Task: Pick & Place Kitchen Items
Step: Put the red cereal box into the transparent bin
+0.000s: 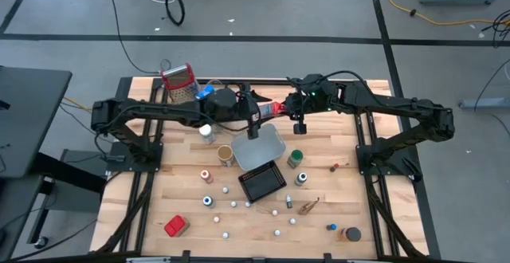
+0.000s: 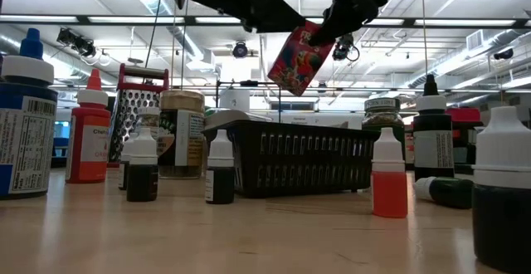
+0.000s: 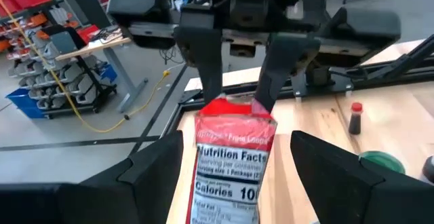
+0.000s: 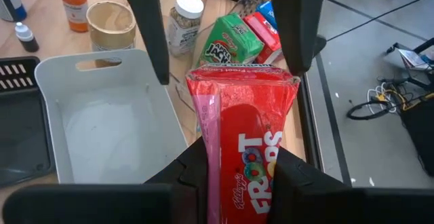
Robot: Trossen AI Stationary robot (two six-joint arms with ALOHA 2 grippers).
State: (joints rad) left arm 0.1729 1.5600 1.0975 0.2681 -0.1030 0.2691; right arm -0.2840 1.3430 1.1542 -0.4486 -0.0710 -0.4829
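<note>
Barely begun: my right hand [image 4: 234,173] clamps the red cereal carton [image 4: 241,129] midair, left hand [image 3: 234,166] apart around it; grey tray [image 4: 102,129] empty.

Bright, even light from ceiling tube lamps [image 2: 465,21] gives soft, short shadows on the table [image 1: 143,207] (its wood carries mild glare in the low view), while the nearest bottles [image 2: 502,191] blur.

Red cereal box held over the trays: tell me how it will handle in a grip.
The red cereal box is probably light, hanging tilted from the right gripper. Its glossy skin may slip. Thin card likely dents under tight jaws.
</note>
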